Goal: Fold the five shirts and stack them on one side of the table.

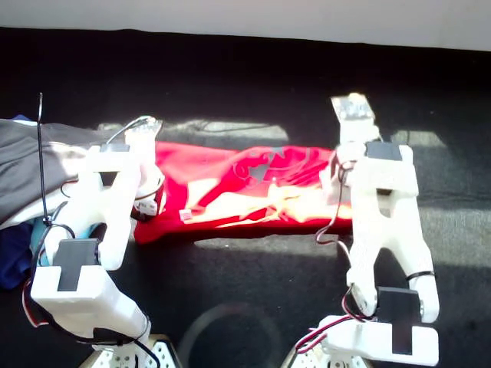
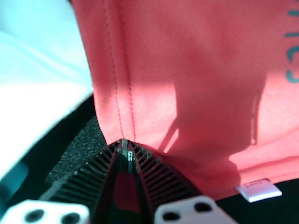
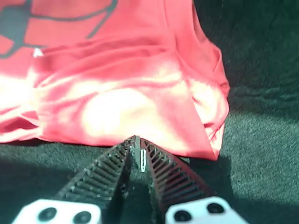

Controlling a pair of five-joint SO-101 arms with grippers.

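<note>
High view: red shirt lies bunched across mid-frame on the black table, one arm at each end of it, and a pile of other shirts — grey, white, blue — sits at the left edge of the frame. Left wrist view: left gripper jaws clamped on a stitched fold of the red cloth, red fabric showing between them, small white label nearby on the shirt's edge. Right wrist view: right gripper jaws closed together too, tips hovering over the shirt's edge — can't tell whether any cloth is pinched.
</note>
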